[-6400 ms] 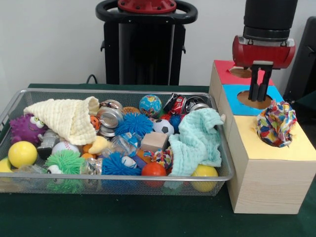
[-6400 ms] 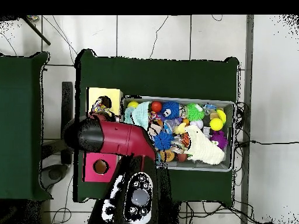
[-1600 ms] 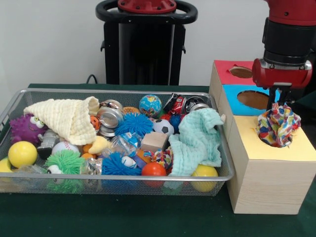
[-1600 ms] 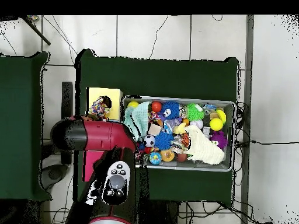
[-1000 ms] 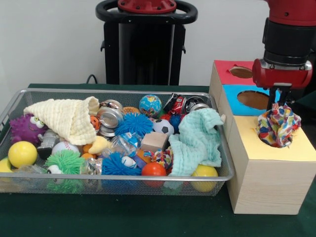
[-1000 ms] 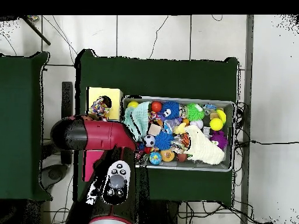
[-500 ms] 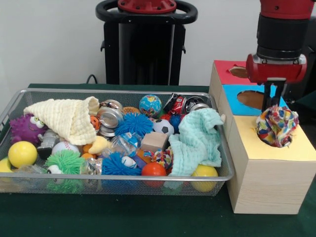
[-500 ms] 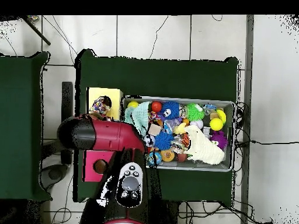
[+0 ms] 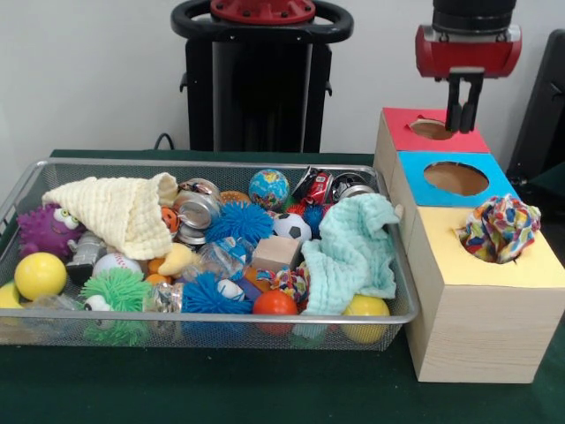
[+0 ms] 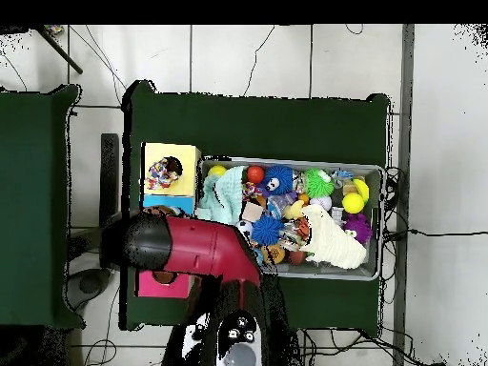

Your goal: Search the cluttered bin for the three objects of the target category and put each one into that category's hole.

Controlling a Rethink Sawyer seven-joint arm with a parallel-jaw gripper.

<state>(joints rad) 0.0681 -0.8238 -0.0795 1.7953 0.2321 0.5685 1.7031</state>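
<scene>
Rope ball [image 9: 500, 228] partly hides the hole.

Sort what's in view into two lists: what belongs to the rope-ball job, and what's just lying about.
Job:
wire bin
rope ball sitting in the yellow-topped box's hole
another rope ball in the bin
tool

Lying about:
mint cloth
cream cloth
spiky balls
soccer ball
blue-topped box
red-topped box
</scene>
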